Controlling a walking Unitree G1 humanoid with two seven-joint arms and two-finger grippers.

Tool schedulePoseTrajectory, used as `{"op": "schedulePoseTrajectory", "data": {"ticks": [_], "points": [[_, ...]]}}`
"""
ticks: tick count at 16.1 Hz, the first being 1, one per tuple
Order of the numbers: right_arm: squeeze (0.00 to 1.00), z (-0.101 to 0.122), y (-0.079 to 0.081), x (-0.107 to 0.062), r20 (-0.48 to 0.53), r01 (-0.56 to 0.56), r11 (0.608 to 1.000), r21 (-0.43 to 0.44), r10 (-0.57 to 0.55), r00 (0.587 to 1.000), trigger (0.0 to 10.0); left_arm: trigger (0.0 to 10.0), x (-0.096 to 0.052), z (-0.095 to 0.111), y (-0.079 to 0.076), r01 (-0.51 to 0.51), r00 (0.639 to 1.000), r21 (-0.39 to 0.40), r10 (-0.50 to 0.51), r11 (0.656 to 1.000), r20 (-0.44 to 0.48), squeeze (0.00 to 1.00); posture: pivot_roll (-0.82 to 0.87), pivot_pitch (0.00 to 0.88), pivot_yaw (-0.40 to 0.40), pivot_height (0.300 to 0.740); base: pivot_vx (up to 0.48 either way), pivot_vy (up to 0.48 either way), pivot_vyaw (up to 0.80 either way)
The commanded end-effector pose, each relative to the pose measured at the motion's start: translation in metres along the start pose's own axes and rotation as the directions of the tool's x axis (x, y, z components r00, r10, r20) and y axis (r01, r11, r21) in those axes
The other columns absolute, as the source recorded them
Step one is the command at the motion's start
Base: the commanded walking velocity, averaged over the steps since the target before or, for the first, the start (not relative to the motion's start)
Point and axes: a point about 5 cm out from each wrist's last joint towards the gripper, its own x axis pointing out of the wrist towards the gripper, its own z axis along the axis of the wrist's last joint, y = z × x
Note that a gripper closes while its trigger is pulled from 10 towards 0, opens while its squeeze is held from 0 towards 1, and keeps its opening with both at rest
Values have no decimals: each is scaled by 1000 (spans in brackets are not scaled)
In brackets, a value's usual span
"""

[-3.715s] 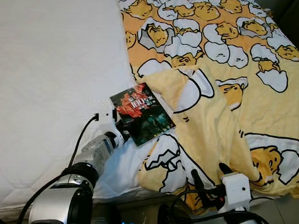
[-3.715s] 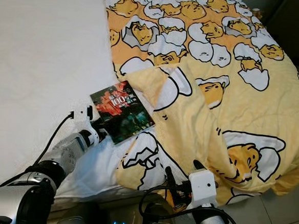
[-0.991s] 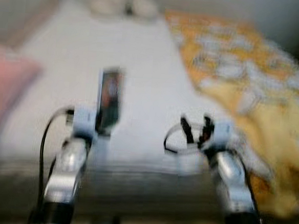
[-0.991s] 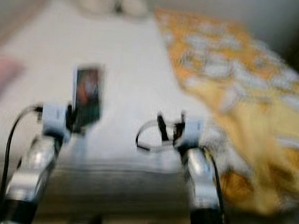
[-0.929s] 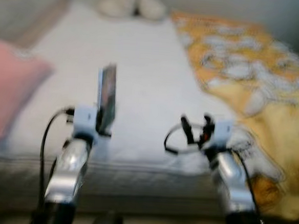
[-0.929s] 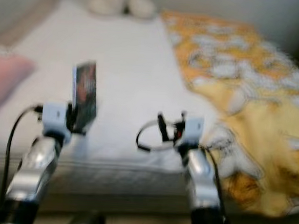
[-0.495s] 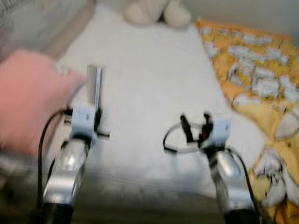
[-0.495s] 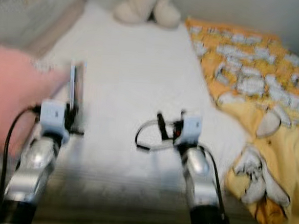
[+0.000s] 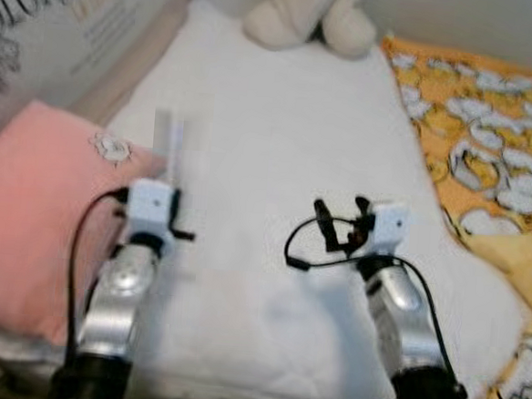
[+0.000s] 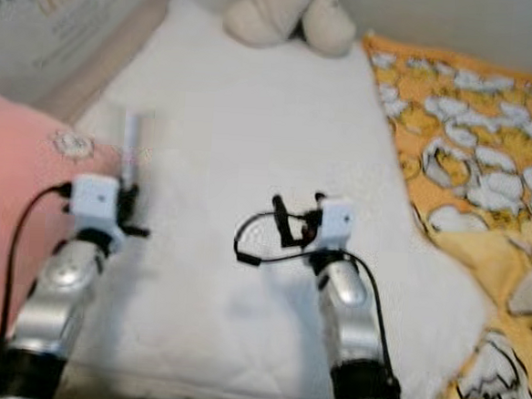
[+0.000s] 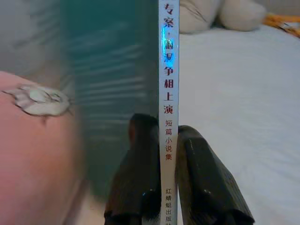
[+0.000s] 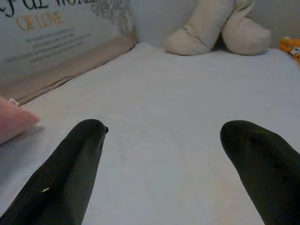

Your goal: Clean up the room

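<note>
Now, book (image 11: 168,93): lifted off the bed (image 9: 491,115); we carry it away.
Left gripper (image 11: 167,154): pinching its spine, pillow (image 9: 27,219) beside.
Right gripper (image 12: 164,159): wide, empty.

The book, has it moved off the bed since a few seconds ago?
Yes. It lay flat where the white mattress meets the yellow blanket; now the left gripper holds the book upright, above the mattress, near the pink pillow.

Plush toy (image 9: 308,20) at bed (image 9: 278,164) head; pink pillow (image 9: 27,219) left.
</note>
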Motion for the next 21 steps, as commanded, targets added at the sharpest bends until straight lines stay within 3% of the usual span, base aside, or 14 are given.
{"op": "schedulePoseTrajectory", "data": {"ticks": [1,4,5,6,14,21], "points": [[0,-2,-12,-7,-12,27,1000,-8,-27,1000,10000,0,1,10,-17,48,998,-21,-47,999,46,0,34,0,-53,740,292,304,0],[31,-3,-8,-7,-15,1,1000,-3,-1,1000,10000,0,2,9,-16,39,998,-14,-38,999,40,0,38,0,-61,740,0,0,452],[31,-4,-7,-7,-20,-2,1000,-5,1,1000,10000,1412,2,9,-18,46,998,-9,-45,999,38,0,38,0,-61,740,0,0,413],[0,-6,-9,-6,-41,12,1000,-17,-13,999,10000,10000,1,9,-21,64,997,10,-65,998,35,0,39,0,-63,740,0,0,0],[0,-7,-7,-8,-27,27,999,-29,-28,999,10000,10000,12,18,-16,106,993,28,-107,994,41,0,34,0,-49,740,0,0,0],[0,-8,-6,-10,-25,29,999,-34,-29,999,10000,10000,17,24,-20,168,984,54,-170,984,52,0,24,0,-42,740,0,474,0]]}}
